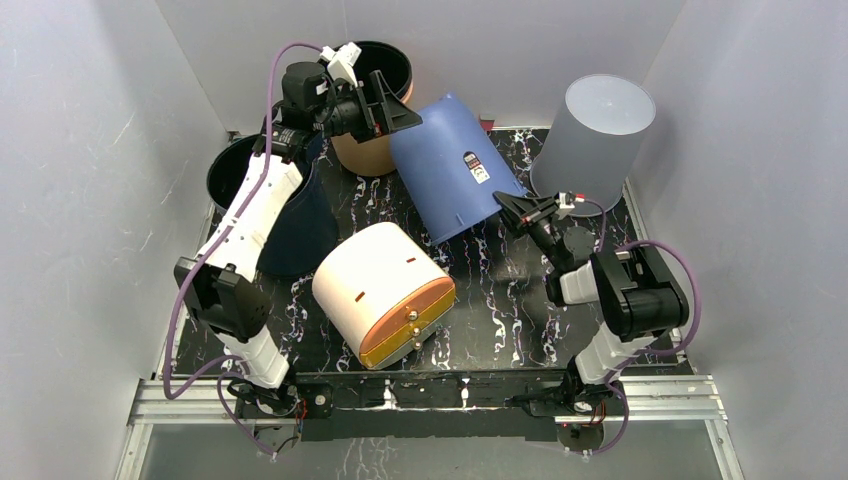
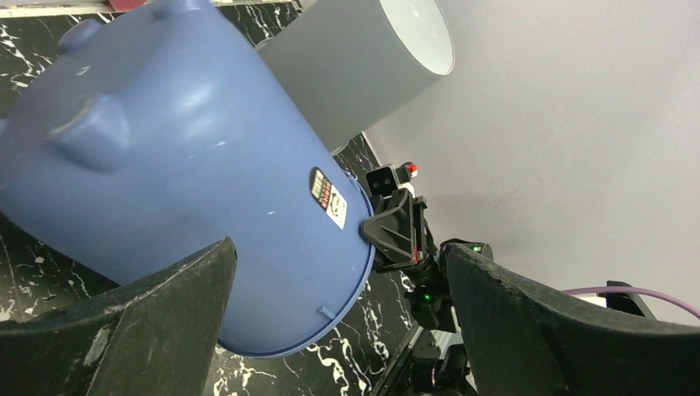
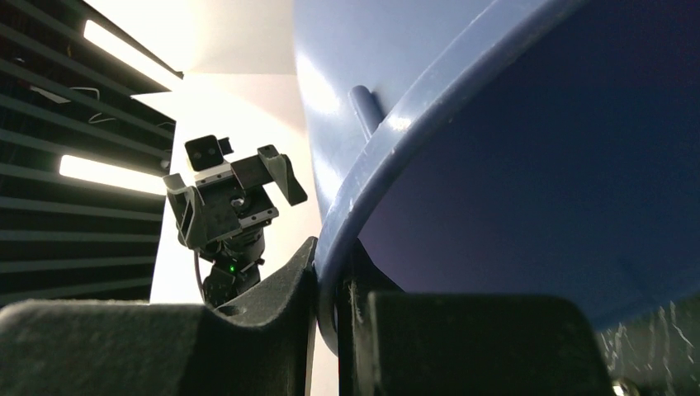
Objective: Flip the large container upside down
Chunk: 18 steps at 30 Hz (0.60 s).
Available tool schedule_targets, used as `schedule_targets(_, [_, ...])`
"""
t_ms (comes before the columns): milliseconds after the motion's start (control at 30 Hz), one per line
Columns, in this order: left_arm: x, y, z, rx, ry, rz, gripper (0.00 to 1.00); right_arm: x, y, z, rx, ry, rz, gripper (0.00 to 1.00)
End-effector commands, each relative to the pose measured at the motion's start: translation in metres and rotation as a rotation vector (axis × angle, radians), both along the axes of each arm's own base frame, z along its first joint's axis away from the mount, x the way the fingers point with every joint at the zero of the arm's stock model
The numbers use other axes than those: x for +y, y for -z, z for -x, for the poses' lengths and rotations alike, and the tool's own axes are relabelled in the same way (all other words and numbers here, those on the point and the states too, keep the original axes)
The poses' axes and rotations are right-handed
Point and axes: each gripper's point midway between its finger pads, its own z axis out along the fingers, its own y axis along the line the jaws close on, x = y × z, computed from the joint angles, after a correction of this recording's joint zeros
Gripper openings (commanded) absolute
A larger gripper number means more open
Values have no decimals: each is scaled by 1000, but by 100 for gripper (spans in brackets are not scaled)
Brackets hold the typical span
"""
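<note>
**Blue container tipped on its side, right pincer on its rim**

At the far left of the black marbled table point(image 1: 500, 320) sits a dark bucket point(image 1: 235, 172) with its mouth facing up. Its body is dark navy, partly hidden by the left arm. That arm reaches to the back of the table, where the left gripper point(image 1: 392, 100) hangs with its jaws spread wide and nothing between them. In the left wrist view its two fingers frame the blue container from above without touching it.

Behind this gripper stands a tan bucket point(image 1: 365, 152) with a black inside, upright against the back wall. Nearer the arms, around the middle of the table, a cream container point(image 1: 375, 275) lies on its side. Its orange lid point(image 1: 408, 322) faces the near edge.

Just right of the tan bucket is the blue container point(image 1: 450, 165), the task's thing. It is tilted over, its base with moulded bumps pointing back and left and its open mouth facing the right arm. A small label shows on its wall.

The right gripper point(image 3: 330, 330) is clamped narrow on the lower part of that rim, one finger inside the mouth and one outside.

At the far right a grey cylinder point(image 1: 595, 135) stands upright near the side wall, close to the blue container.
</note>
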Motion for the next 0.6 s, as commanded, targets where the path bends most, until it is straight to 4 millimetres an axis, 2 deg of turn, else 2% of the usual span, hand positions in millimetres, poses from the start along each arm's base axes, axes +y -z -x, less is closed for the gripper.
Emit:
schedule_targets(0, [2, -35, 24, -74, 44, 59, 98, -4, -29, 55, -312, -19, 79, 0])
schedule_targets(467, [3, -28, 32, -55, 50, 59, 99, -13, 23, 95, -167, -15, 152, 1])
schedule_targets(567, [3, -29, 34, -55, 53, 62, 98, -15, 30, 100, -144, -18, 161, 14])
